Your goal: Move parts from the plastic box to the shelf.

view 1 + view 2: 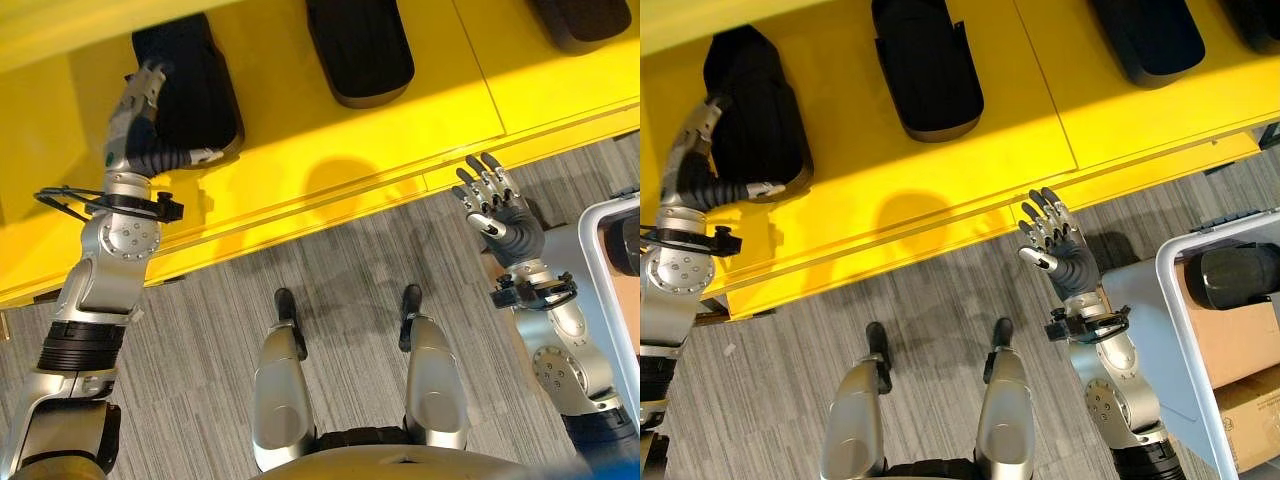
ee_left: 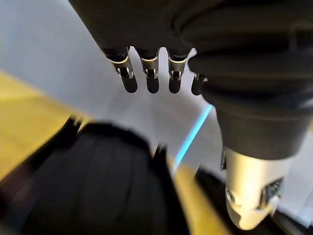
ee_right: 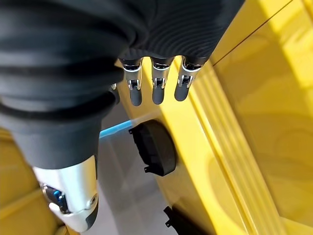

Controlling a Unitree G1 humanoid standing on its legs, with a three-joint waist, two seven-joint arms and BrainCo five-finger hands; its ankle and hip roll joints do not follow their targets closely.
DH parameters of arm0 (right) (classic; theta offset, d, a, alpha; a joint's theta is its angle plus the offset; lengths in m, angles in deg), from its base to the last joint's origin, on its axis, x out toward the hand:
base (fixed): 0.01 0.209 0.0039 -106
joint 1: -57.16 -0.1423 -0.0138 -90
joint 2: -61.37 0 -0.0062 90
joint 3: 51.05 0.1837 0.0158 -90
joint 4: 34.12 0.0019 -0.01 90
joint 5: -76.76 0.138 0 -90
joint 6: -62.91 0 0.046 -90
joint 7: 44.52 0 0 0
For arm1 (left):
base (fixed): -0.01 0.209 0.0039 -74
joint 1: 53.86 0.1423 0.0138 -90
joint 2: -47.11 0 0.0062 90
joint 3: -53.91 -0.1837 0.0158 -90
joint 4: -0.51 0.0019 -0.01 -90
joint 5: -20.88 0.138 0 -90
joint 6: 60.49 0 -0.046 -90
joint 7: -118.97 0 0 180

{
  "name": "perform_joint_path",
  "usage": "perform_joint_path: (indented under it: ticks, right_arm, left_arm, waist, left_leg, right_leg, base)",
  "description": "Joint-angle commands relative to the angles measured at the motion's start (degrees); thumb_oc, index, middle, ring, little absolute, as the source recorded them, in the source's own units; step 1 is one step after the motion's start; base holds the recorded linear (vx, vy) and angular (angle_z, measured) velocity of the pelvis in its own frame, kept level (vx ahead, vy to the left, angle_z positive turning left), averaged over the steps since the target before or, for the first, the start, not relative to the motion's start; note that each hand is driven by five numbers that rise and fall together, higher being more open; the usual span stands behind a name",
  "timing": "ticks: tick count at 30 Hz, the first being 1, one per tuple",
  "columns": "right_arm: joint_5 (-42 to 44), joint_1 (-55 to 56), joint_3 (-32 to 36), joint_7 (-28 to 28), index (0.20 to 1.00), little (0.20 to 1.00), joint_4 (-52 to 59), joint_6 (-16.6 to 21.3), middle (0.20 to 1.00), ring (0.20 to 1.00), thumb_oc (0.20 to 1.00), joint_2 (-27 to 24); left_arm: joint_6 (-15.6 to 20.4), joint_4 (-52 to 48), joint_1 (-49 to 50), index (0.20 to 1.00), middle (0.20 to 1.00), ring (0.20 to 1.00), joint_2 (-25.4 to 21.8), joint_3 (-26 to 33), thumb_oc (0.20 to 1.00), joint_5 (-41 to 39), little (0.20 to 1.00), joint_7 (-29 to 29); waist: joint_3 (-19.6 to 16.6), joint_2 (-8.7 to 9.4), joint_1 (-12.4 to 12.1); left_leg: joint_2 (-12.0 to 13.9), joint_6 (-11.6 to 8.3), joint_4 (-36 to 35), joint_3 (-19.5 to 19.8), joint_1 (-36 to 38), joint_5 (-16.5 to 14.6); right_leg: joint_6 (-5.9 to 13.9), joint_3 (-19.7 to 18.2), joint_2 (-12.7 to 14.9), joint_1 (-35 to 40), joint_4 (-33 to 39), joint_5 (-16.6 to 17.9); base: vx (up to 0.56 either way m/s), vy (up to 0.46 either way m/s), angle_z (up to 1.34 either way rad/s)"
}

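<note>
Parts: black part (image 1: 190, 85) lies far left on yellow shelf (image 1: 330, 150) | left hand (image 1: 140, 95) beside it, fingers straight, holding nothing | right hand (image 1: 495, 200) open, empty, near shelf edge | plastic box (image 1: 1200, 330) right | tip: draw left hand back clear without nudging part.

We see grey striped carpet (image 1: 330, 270) across the lower frame and brown cardboard boxes (image 1: 1230, 350) stacked at the right edge, low down.
</note>
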State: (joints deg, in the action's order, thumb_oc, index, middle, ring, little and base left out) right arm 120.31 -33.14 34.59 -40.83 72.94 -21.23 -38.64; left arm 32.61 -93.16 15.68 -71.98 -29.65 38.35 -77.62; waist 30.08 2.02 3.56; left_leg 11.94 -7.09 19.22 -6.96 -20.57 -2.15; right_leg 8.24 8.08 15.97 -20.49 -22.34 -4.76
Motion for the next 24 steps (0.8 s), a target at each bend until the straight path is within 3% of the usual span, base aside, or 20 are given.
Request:
perform_joint_path:
  ticks: [1,7,24]
  right_arm:
    - [-0.9,-1.1,2.7,-0.2,1.000,1.000,5.1,4.2,1.000,1.000,1.000,-1.7]
    - [-0.9,-1.0,2.6,-0.1,1.000,1.000,5.9,4.6,1.000,1.000,1.000,-3.1]
    - [-1.6,0.5,2.6,0.4,1.000,1.000,7.8,6.5,1.000,1.000,1.000,-3.5]
  left_arm:
    - [3.4,-3.0,-0.1,1.000,1.000,1.000,-1.0,4.0,1.000,1.7,1.000,-5.0]
    - [5.0,-7.5,1.7,1.000,1.000,1.000,-1.8,5.7,1.000,3.5,1.000,-6.1]
    - [10.0,-18.7,19.5,1.000,1.000,1.000,0.8,3.0,1.000,-0.5,1.000,2.6]
  waist:
    - [-3.7,1.21,0.3]
    - [-3.8,1.30,0.2]
    - [-3.0,0.84,-1.3]
  left_leg:
    - [0.7,1.14,3.3,1.6,-0.1,-3.2]
    - [0.8,1.13,3.0,1.4,0.3,-3.2]
    - [0.7,1.45,1.8,2.1,0.7,-2.3]
  right_leg:
    - [-0.68,1.6,1.1,1.0,-0.9,-0.6]
    - [-0.63,1.5,1.1,1.0,-0.9,-0.7]
    - [-0.60,2.2,1.1,1.6,-1.0,-0.8]
  base:
    - [0.00,0.000,0.00]
    - [0.00,0.000,0.00]
    - [0.00,0.000,0.00]
